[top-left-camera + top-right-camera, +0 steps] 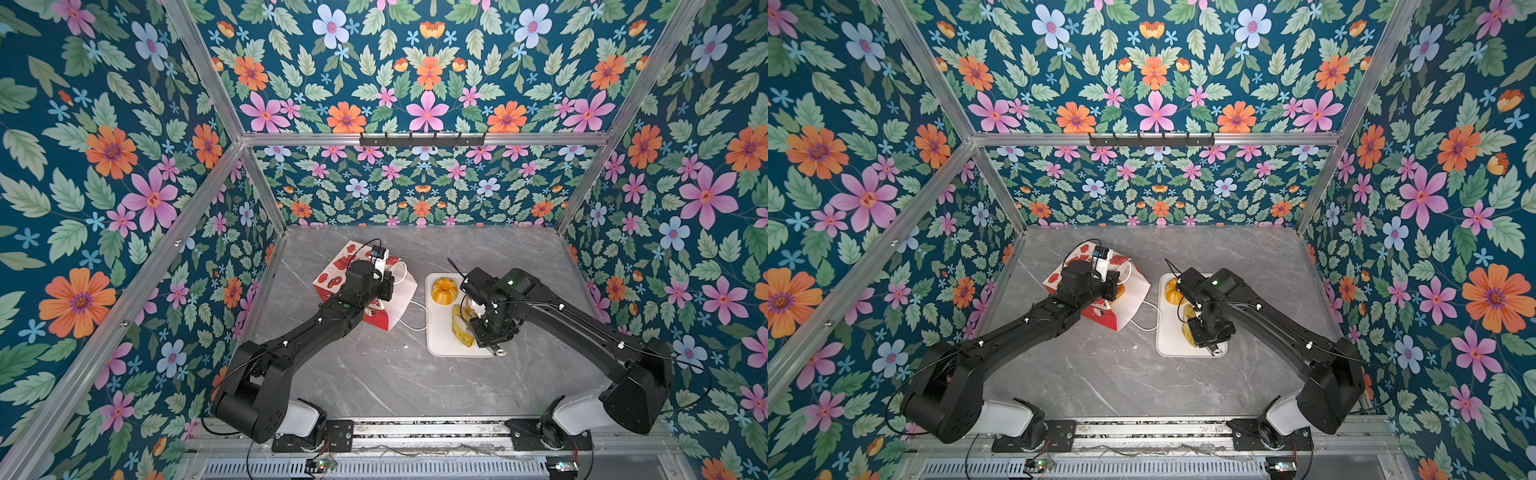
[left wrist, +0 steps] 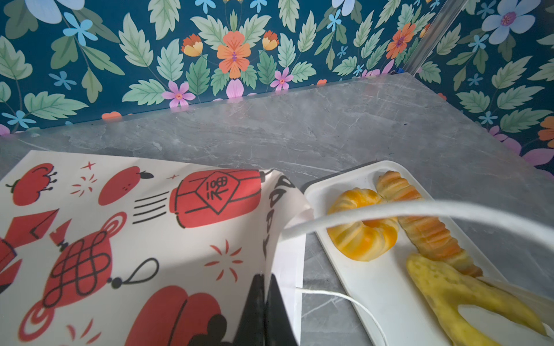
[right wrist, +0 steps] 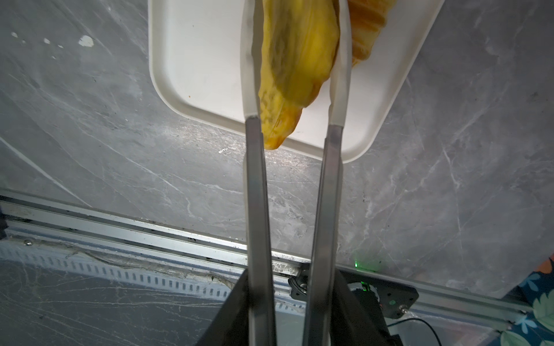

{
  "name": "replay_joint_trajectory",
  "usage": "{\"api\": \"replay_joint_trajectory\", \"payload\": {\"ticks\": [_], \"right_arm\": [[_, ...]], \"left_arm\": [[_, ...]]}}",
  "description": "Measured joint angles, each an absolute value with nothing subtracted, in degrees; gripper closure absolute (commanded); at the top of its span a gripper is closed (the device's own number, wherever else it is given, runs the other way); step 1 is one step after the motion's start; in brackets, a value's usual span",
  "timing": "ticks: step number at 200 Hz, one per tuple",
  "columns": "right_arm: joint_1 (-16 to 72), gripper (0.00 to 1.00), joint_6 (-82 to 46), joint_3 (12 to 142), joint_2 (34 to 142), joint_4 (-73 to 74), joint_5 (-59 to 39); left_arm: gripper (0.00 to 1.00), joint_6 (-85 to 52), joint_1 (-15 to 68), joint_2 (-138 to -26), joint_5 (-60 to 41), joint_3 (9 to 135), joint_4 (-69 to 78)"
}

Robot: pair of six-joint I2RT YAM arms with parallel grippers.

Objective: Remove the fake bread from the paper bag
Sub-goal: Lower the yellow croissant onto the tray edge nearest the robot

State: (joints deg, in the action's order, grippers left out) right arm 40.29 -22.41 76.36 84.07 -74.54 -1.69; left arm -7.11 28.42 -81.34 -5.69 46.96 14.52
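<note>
Three pastries lie out on the one white tray, beside the one paper bag. One fluted bun, glossy orange-yellow. One twisted loaf, ridged orange-brown. One croissant, yellow with a browned tip. Croissant and loaf run lengthwise down the tray, side by side, with the croissant's tip at the near rim. Right gripper straddles the croissant, fingers along both flanks; squeezing or slack, can't tell. Left gripper is pinched tight on the bag's rim, cords on the tray side.
</note>
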Motion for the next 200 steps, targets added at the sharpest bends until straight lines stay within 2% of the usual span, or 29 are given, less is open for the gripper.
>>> {"api": "replay_joint_trajectory", "payload": {"ticks": [108,200], "right_arm": [[44.8,0.64,-26.6,75.4,81.5,-69.1,-8.6],[45.9,0.66,-29.8,69.4,76.9,-62.7,-14.1]], "left_arm": [[1.0,-7.1,27.9,-81.2,-6.1,46.9,14.5],[1.0,-7.1,27.6,-80.8,-6.5,46.7,14.5]]}}
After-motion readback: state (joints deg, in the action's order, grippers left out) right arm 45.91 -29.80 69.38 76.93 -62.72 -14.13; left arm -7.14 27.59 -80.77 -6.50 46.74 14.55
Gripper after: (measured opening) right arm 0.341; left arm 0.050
